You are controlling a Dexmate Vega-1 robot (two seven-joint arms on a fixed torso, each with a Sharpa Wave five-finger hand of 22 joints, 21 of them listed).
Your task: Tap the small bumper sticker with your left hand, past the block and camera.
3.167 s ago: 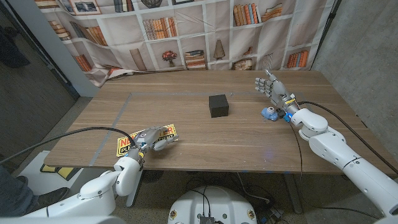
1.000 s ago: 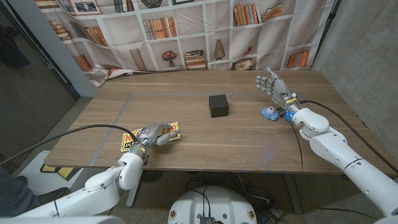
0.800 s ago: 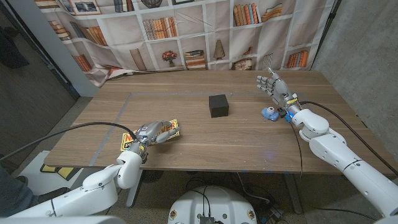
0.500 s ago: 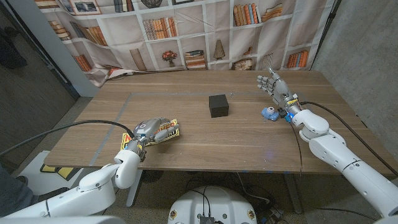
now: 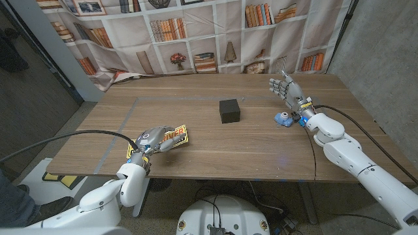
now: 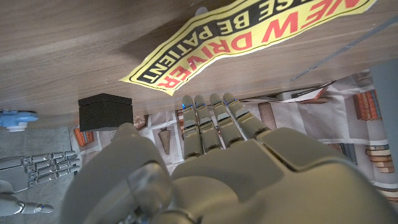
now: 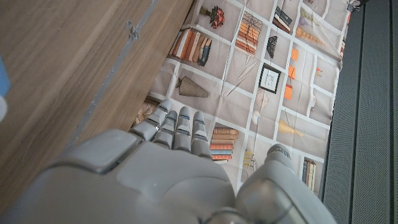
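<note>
Sticker (image 5: pixel 171 136) under left robot hand (image 5: pixel 151 139) — block (image 5: pixel 229 109), camera (image 5: pixel 284 118) well apart.

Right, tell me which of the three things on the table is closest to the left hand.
The yellow bumper sticker: the left hand is over its near end. The black block stands mid-table, and the small blue camera lies by the right arm.

Lab (printed bookshelf backdrop (image 5: pixel 196 32))
</note>
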